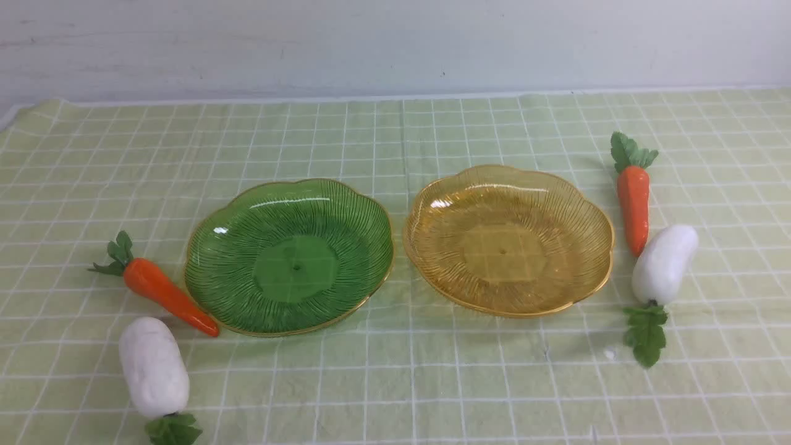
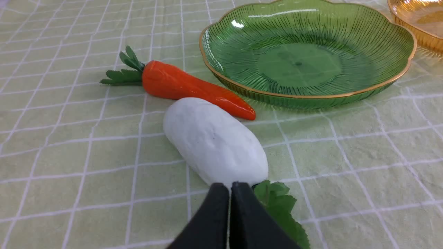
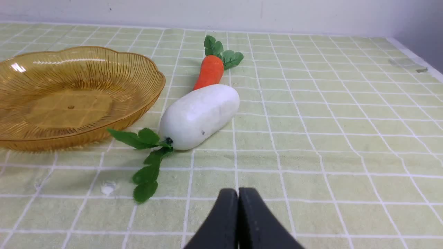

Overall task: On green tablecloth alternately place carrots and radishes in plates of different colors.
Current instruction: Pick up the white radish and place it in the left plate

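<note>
Carrots, two, orange, with leafy tops, both laid on the green tablecloth. The left carrot is placed beside the green plate, its tip at the plate's near-left edge, its leaves pointed away to the left. The right carrot is set to the right of the amber plate, leaves at the far end.

Radishes, two, white, with dark green leaves. The left radish is laid nearer than the left carrot, its leaves toward the near edge of the view. The right radish is placed by the right carrot's tip, leaves likewise nearer.

Plates, two, scalloped, gold-rimmed, set side by side, both unfilled.

Left end effector: clenched, nothing grasped. Right end effector: clenched, nothing grasped.

Beyond the cloth, a pale wall is seen.
</note>
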### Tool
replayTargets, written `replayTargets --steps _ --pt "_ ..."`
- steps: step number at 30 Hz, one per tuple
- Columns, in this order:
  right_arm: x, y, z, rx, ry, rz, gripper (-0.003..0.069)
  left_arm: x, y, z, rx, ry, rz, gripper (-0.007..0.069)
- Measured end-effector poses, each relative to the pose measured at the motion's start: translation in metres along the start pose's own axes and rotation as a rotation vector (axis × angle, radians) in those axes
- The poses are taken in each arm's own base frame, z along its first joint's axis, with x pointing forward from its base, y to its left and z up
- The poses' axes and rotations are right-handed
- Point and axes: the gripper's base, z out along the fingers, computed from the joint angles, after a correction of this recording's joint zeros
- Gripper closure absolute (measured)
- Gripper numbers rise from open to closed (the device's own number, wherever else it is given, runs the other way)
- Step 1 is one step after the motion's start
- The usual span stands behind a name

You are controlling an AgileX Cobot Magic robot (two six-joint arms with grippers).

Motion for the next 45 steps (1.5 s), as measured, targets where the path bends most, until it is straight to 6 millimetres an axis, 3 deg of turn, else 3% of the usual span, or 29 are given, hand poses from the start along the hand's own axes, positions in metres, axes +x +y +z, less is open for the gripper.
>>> replayTargets --steps 12,15,20,21,25,30,34,35,36,38,41,45 --pt "0.000 0.000 0.000 0.000 0.000 0.000 0.0673 -0.001 0.000 0.000 -0.003 -0.009 0.011 0.0632" --pt "0.000 0.000 0.000 0.000 0.000 0.000 0.0673 -0.005 0.000 0.000 0.007 -0.064 -0.053 0.0632" --pt "0.000 0.000 0.000 0.000 0.000 0.000 0.0673 -0.015 -0.002 -0.001 0.048 -0.173 -0.299 0.0632" --pt "0.000 0.000 0.000 0.000 0.000 0.000 0.0673 -0.021 -0.001 -0.002 0.069 -0.236 -0.444 0.0632" --pt "0.000 0.000 0.000 0.000 0.000 0.000 0.0673 -0.031 0.004 -0.006 0.081 -0.360 -0.660 0.0632" --pt "0.000 0.000 0.000 0.000 0.000 0.000 0.0673 -0.051 0.017 -0.017 0.042 -0.582 -0.827 0.0632" --pt "0.000 0.000 0.000 0.000 0.000 0.000 0.0673 -0.109 0.011 -0.049 0.124 -0.642 -0.699 0.0632" --pt "0.000 0.000 0.000 0.000 0.000 0.000 0.0673 -0.112 0.010 -0.050 0.134 -0.627 -0.688 0.0632" --pt "-0.001 0.000 0.000 -0.004 -0.011 0.013 0.0673 -0.138 0.005 -0.055 0.171 -0.570 -0.613 0.0632" --pt "-0.002 0.001 0.000 -0.014 -0.032 0.058 0.0673 -0.158 -0.001 -0.056 0.219 -0.481 -0.553 0.0632" --pt "-0.014 0.003 -0.001 -0.054 -0.169 0.316 0.0673 -0.190 -0.016 -0.021 0.313 -0.063 -0.414 0.0632" --pt "-0.027 -0.002 -0.004 -0.088 -0.322 0.673 0.0673 -0.182 -0.016 0.038 0.295 0.424 -0.271 0.0632"
